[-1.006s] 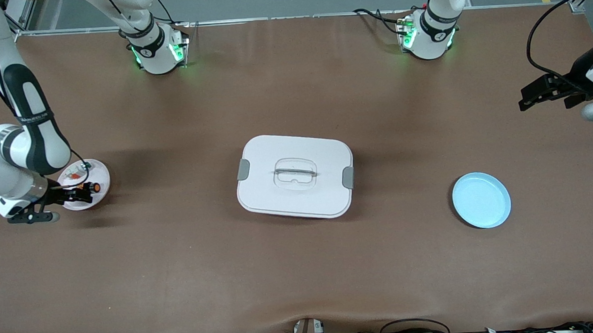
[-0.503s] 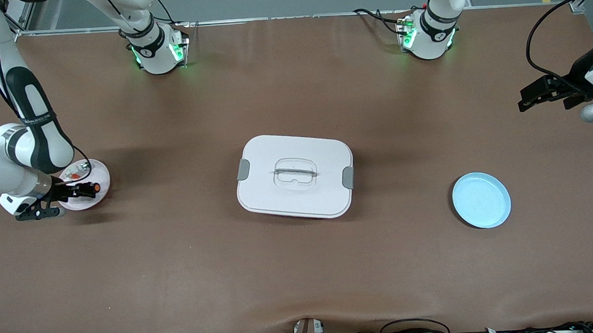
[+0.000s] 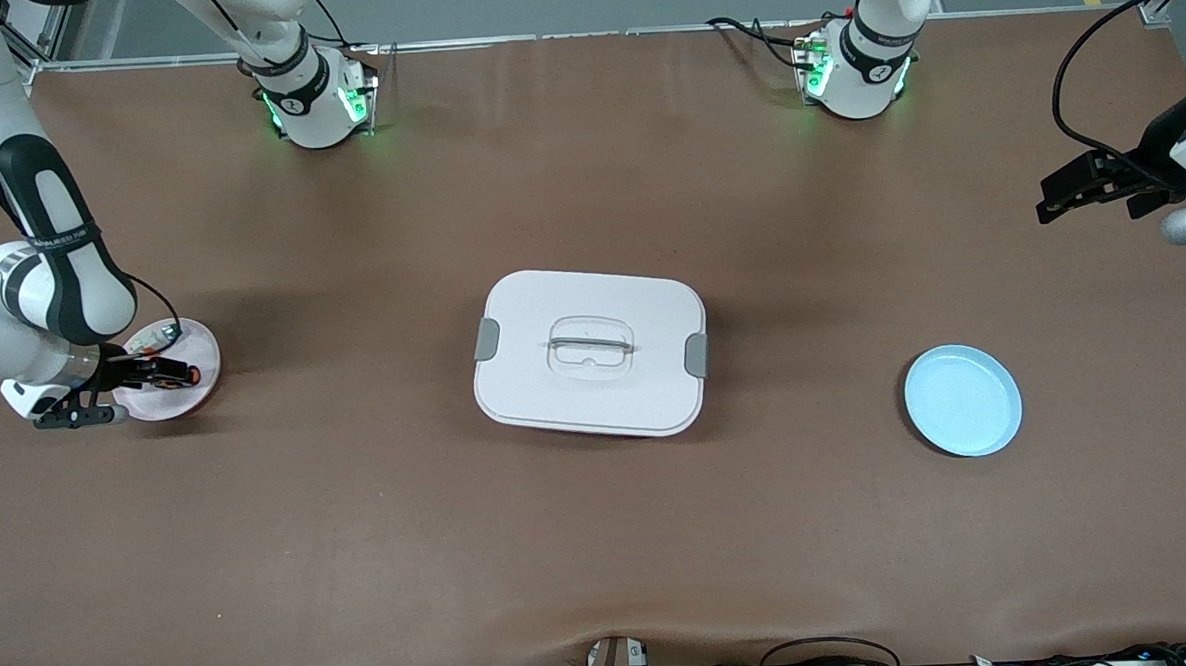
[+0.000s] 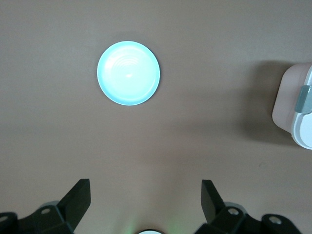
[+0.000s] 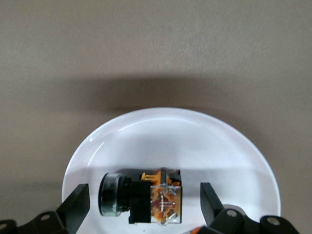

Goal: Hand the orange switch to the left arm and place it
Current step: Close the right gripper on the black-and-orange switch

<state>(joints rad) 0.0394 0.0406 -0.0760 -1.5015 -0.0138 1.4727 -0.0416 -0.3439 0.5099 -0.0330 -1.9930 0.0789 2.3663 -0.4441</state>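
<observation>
Nearest to the front camera lies the round pale blue plate [image 3: 962, 400], toward the left arm's end of the brown bench [image 3: 602, 533]; it is empty, so I judge it is the goal for the part.

A little farther, in the middle of the bench, stands the large white rounded box with grey side clips [image 3: 590, 353], just between the two plates, which is why the part needs two arms to go around it.

Beside the edge at the right arm's end sits the small white round plate [image 3: 200, 358]. The tiny orange switch with black round cap [image 5: 146, 197] lies on it, between the wide-open fingers of the right gripper [image 5: 144, 207], not gripped yet.

The left gripper [image 4: 146, 202] waits over the bench at the left arm's end, wide open and empty.

I count two plates, one box, one orange switch, two grippers.
</observation>
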